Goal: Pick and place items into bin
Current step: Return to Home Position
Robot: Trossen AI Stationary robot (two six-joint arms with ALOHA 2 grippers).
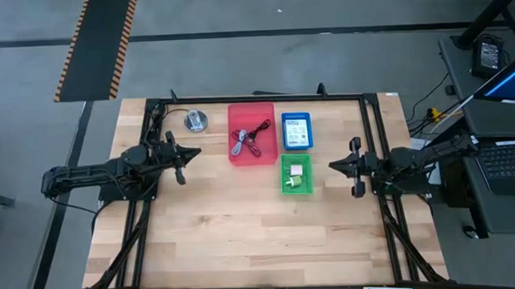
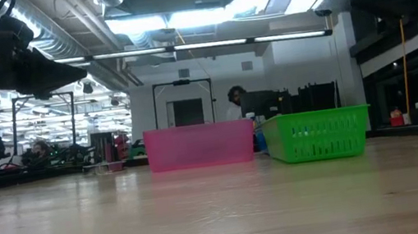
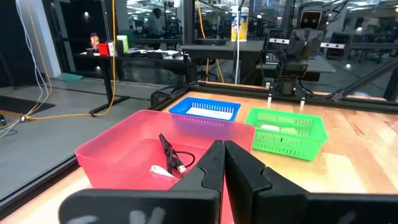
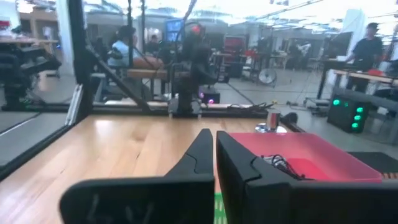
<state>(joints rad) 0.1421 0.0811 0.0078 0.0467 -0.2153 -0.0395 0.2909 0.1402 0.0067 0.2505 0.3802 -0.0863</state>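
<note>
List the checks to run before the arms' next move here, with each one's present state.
1. Left gripper shut, holding nothing: ok.
2. Right gripper shut, holding nothing: ok.
3. Both grippers apart from the bins, the left one beside the red bin, the right one beside the green bin: ok.
4. Cables lying wholly inside the red bin: ok.
5. No item loose on the table; only the silver disc stands outside the bins: ok.

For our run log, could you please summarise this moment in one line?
left gripper shut; right gripper shut; cables in red bin
</note>
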